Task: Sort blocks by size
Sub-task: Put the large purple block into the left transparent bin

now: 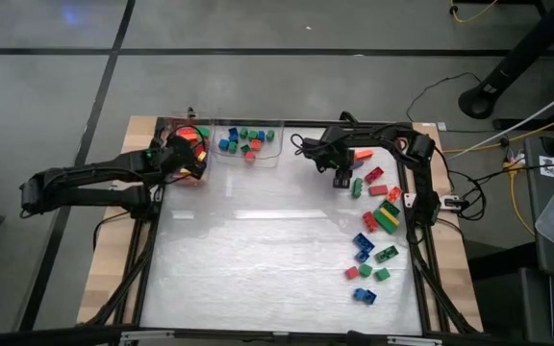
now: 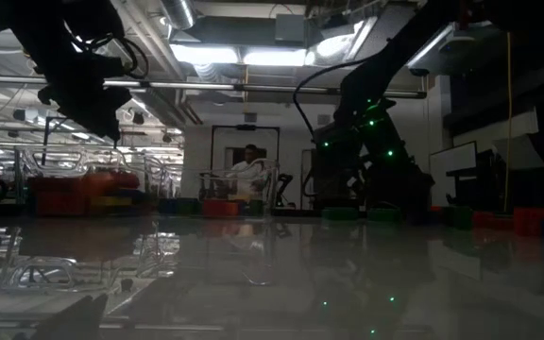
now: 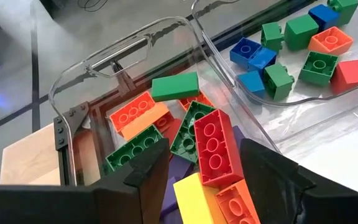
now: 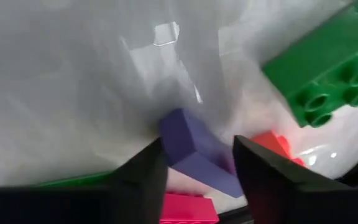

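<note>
The left gripper [image 3: 204,180] hovers over a clear bin [image 3: 73,81] at the desk's [image 1: 258,259] far left corner, its fingers [image 3: 145,177] apart and holding nothing. Just below and between them lie long blocks: a red one [image 3: 213,146], green ones, orange ones and a yellow one [image 3: 194,199], heaped in that bin. Beside it, a second clear bin [image 3: 229,68] holds short square blocks [image 3: 303,50] in blue, green, orange and red. The right gripper [image 4: 194,162] is low over the desk, its fingers [image 4: 266,174] either side of a purple block [image 4: 194,149], clamped or not I cannot tell. Loose blocks [image 1: 373,245] lie scattered nearby.
</note>
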Robot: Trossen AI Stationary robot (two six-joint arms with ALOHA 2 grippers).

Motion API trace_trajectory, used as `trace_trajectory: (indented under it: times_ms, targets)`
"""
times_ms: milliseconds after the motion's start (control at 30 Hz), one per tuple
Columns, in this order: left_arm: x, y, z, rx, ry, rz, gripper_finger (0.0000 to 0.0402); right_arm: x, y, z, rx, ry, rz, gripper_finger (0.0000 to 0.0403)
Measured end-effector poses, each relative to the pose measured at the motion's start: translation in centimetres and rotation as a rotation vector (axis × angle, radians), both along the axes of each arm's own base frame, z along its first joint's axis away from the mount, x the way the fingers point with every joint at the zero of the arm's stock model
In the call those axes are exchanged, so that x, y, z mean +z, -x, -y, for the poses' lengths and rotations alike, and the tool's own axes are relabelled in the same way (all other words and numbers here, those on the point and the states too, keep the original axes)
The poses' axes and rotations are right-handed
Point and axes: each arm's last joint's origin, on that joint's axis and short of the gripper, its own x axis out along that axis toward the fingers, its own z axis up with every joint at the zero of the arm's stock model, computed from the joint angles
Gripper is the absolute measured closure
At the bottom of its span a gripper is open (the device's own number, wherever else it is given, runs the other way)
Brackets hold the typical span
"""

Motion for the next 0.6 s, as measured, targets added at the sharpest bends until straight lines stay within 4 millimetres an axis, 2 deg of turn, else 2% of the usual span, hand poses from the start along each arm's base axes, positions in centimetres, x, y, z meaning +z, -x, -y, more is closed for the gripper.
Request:
trace_trajectory:
  times_ms: [200, 367, 467, 600]
  targets:
    - [0.0, 0.0, 0.0, 0.001, -0.001, 0.004, 0.0219, 0.0, -0.1, -0.2, -0.026, -0.064, 0.037, 0.0350]
    - [0.2, -0.4, 0.0, -0.035, 0.017, 0.048, 0.0219, 0.4, -0.8, -0.4, -0.094, -0.111, 0.106, 0.0352]
    - [0.3, -0.7, 0.0, -0.094, 0.023, 0.058, 0.0219, 0.9, -2.0, -1.1, -0.096, -0.122, 0.158, 0.0349]
    - [0.7, -1.0, -0.1, -0.131, -0.009, 0.072, 0.0219, 1.7, -4.0, -3.0, -0.048, -0.166, 0.246, 0.0315]
